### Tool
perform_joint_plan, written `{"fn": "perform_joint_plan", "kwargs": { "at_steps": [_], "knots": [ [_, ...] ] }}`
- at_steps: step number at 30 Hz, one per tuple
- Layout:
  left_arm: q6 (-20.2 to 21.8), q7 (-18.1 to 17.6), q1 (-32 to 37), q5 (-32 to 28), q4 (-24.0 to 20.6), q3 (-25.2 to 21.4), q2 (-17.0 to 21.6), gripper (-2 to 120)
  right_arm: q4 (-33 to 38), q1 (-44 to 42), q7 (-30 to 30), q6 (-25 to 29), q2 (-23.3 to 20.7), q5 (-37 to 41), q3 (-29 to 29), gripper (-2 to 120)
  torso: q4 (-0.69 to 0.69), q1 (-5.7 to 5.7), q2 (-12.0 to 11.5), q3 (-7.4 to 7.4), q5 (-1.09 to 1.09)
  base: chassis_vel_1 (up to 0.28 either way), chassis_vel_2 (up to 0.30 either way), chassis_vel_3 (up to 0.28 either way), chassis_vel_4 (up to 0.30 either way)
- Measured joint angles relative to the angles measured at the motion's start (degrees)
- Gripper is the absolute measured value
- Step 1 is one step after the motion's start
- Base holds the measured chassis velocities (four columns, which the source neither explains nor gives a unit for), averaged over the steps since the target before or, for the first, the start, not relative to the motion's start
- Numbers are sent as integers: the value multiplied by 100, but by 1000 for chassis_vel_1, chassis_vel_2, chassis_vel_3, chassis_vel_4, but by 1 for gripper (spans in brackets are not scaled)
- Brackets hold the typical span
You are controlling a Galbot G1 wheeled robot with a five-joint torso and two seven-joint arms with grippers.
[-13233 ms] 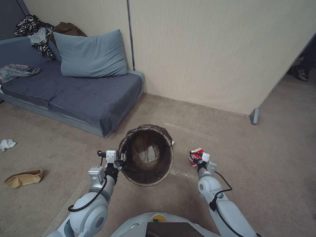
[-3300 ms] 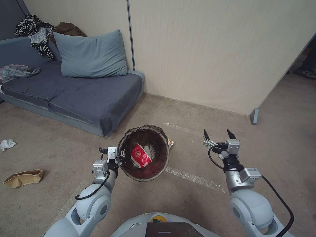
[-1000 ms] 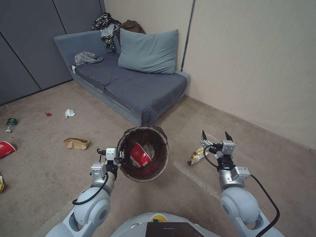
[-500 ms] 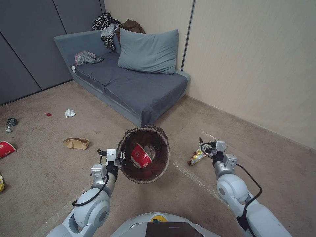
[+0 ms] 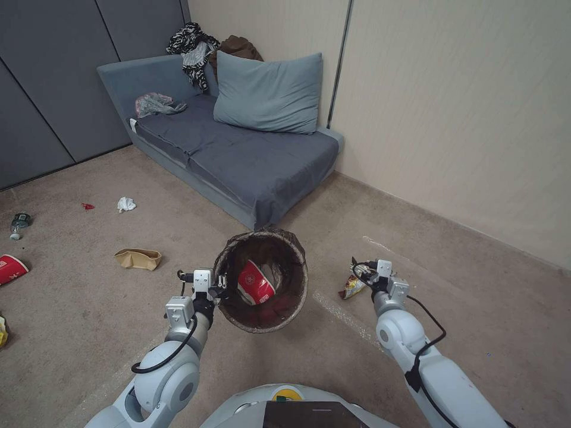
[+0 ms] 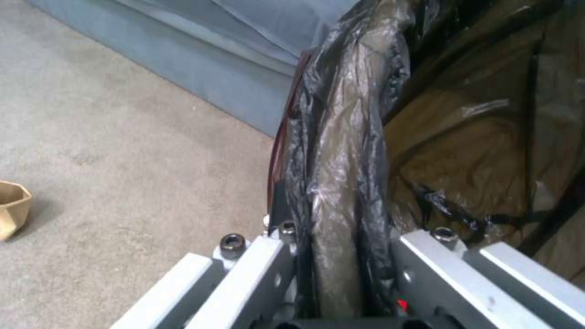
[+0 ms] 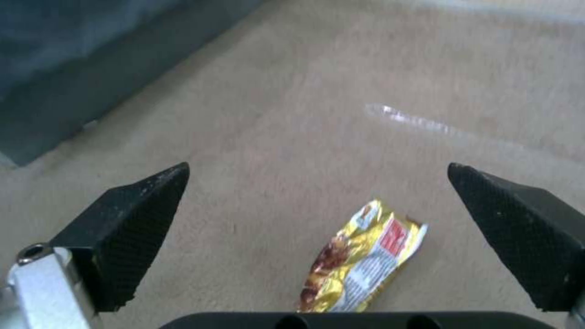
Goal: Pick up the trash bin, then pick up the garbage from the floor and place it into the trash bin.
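Since half a second ago: right gripper (image 5: 358, 268) has risen higher over the carpet near the yellow snack wrapper (image 5: 351, 287); bin and left arm unchanged.
Right gripper: jaws spread wide and holding nothing. In the right wrist view (image 7: 317, 205) the black textured fingertips (image 7: 143, 203) stand either side of the wrapper (image 7: 359, 262), clear of it and above the floor.
Wrapper: lies flat on the beige carpet (image 5: 89, 297), just at 7 o'clock of the right gripper, and at 3 o'clock of the trash bin, near it but apart.
Left gripper: (image 5: 219, 284) pinches the trash bin (image 5: 262, 321) at its rim, at 9 o'clock of the opening; the left wrist view (image 6: 341, 278) shows the fingers closed on the dark liner folded over the edge.
Trash bin: held tilted, mouth up, with a red-and-white paper cup (image 5: 254, 283) inside.
Other litter: brown paper bag (image 5: 138, 258), tissue wad (image 5: 125, 204), bottle (image 5: 19, 224) and a second cup (image 5: 11, 268), all far toward 9 and 10 o'clock.
Sofa: (image 5: 250, 160) at 12 o'clock of the bin.
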Motion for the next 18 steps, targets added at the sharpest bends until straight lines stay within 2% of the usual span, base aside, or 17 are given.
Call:
{"fn": "perform_joint_plan", "kwargs": {
  "at_steps": [13, 18],
  "knots": [
    [-10, 16, -4, 2, -3, 12, 32, 2, -1100, 658, 151, -175, 692, 312, -187, 100, 0, 0, 0, 0, -1, 0, 0, 0, 0],
    [-15, 21, -16, 0, 6, 16, 30, 2, -1318, 831, 229, -220, 835, 327, -240, 100, 0, 0, 0, 0, -1, 0, 0, 0, 0]
  ]
}}
